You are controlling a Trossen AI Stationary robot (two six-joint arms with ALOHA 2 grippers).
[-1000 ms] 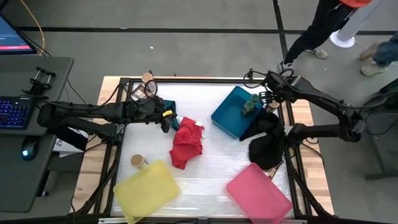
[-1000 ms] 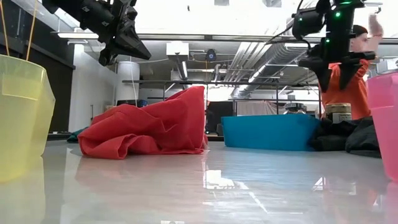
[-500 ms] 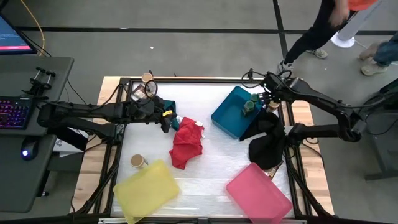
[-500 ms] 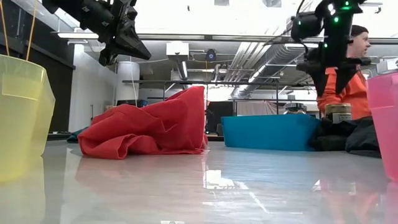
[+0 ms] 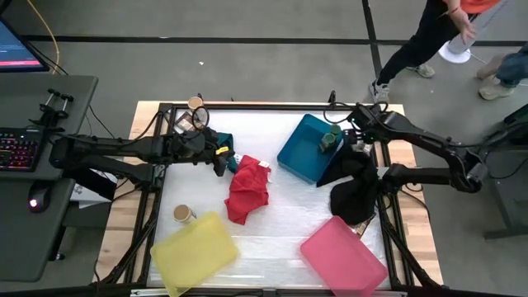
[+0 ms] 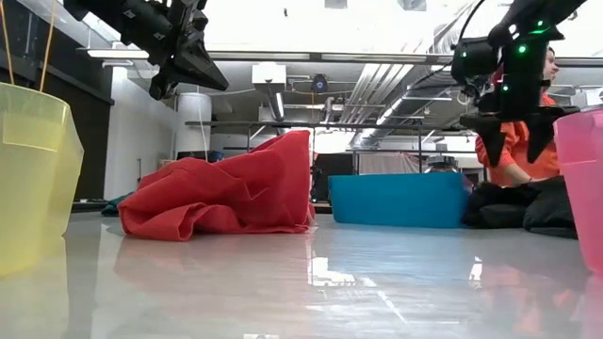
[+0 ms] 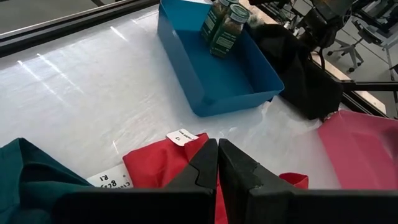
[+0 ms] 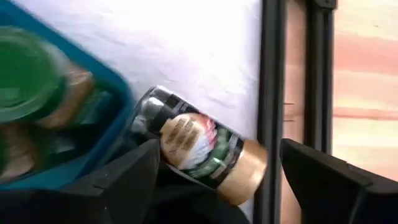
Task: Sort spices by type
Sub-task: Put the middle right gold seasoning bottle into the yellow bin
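1. Currently, the blue tray (image 5: 304, 153) holds green-lidded jars (image 7: 225, 28); two show standing together at its far corner, so that type looks begun.
2. Right gripper (image 5: 356, 140): its jaws stand wide apart and hold nothing. Between them, just beyond the fingertips, a tan-lidded jar (image 8: 208, 158) lies on its side on the black cloth (image 5: 355, 188), touching the outer wall of the blue tray and beside the table's frame rail. This jar is not yet sorted; it appears to be the step in hand.
3. Left gripper (image 7: 217, 163): its jaws are pressed together and empty. It hangs above the red cloth (image 5: 247, 189), with the dark green cloth (image 7: 28, 180) to one side of the jaws and the blue tray well ahead of them.
4. Remaining work, judged from above: another tan-lidded jar (image 5: 182, 214) lies just beside the yellow tray (image 5: 196, 250), and one more (image 5: 195, 104) sits at the table's far edge behind the left arm.
5. Yellow tray and pink tray (image 5: 344, 255) show nothing inside. No flat packet can be identified with certainty.
6. Judgement: sorting is at an early stage.
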